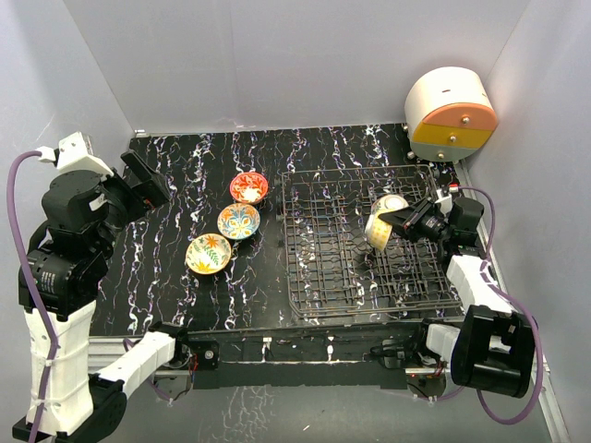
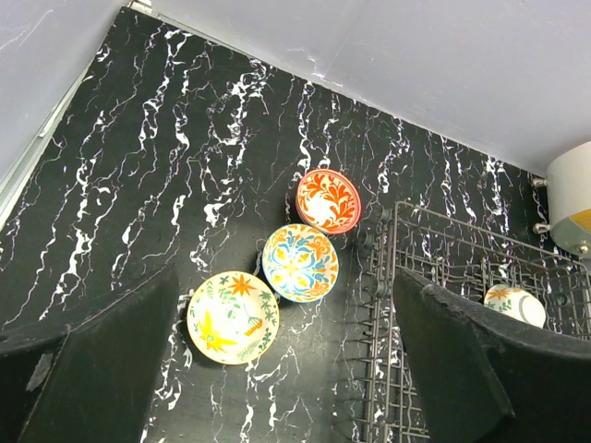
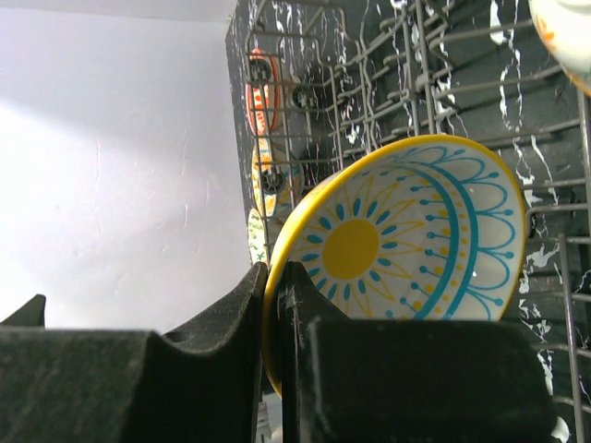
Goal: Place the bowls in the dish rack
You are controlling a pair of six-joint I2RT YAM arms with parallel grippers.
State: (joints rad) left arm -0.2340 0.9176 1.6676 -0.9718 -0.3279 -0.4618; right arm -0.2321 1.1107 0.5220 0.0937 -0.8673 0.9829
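Three bowls lie face up on the black table left of the dish rack [image 1: 369, 277]: a red-orange one [image 1: 248, 187] [image 2: 328, 199], a blue-and-orange one [image 1: 238, 221] [image 2: 300, 263] and a yellow one [image 1: 209, 253] [image 2: 233, 317]. My right gripper [image 1: 399, 221] [image 3: 274, 277] is shut on the rim of a bowl with a yellow sun and blue pattern [image 3: 406, 240] [image 1: 376, 231], holding it on edge over the rack [image 3: 388, 83]. Another cream bowl [image 1: 391, 202] [image 3: 563, 32] [image 2: 514, 305] is right beside it in the rack. My left gripper [image 1: 152, 180] [image 2: 286, 351] is open and empty, high above the table's left side.
A round white-orange-yellow drawer unit [image 1: 451, 115] [image 2: 572, 198] stands at the back right, behind the rack. Grey walls close the table at the back and both sides. The rack [image 2: 434, 277] fills the right half of the table.
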